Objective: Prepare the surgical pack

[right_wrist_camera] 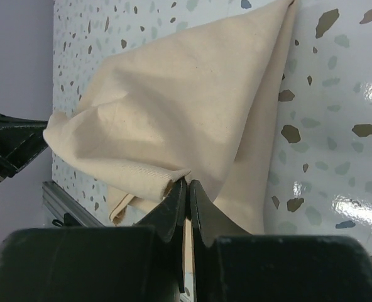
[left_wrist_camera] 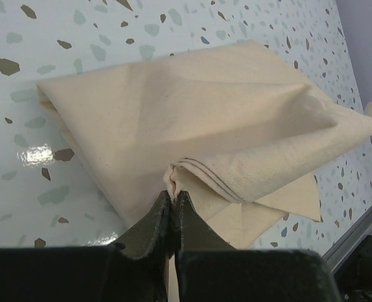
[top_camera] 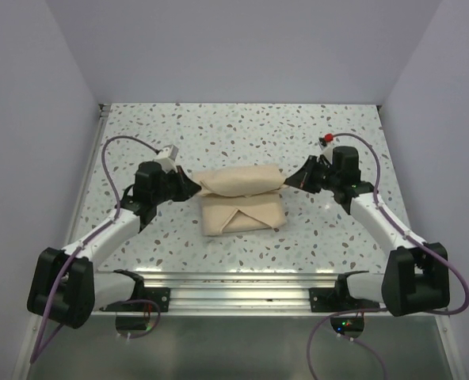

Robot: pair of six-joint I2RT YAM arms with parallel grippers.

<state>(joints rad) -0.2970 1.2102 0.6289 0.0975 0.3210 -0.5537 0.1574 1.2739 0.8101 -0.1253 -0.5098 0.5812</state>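
Tan-beige plain cloth, one piece, folded into a pillow-sized bundle (top_camera: 242, 207). Lies at the middle of the white speckled tabletop (top_camera: 219, 134), directly between the two arms. Upper layer stretched as a band across the far half of the bundle; triangular folds showing on the near half. Cannot tell what is inside.

Two pairs of black fingers, one at each end of that band. Left fingers (left_wrist_camera: 163, 217) pressed tight together on the left corner, with a stitched hem bunched right at the tips. Right fingers (right_wrist_camera: 175, 204) likewise pinched shut on the right corner, with a rolled edge of cloth at the tips.

Around: two purple cables (top_camera: 117, 150), one looping off each arm; one silver metal rail (top_camera: 234, 286) along the near edge; pale lilac walls (top_camera: 242, 47) on three sides.
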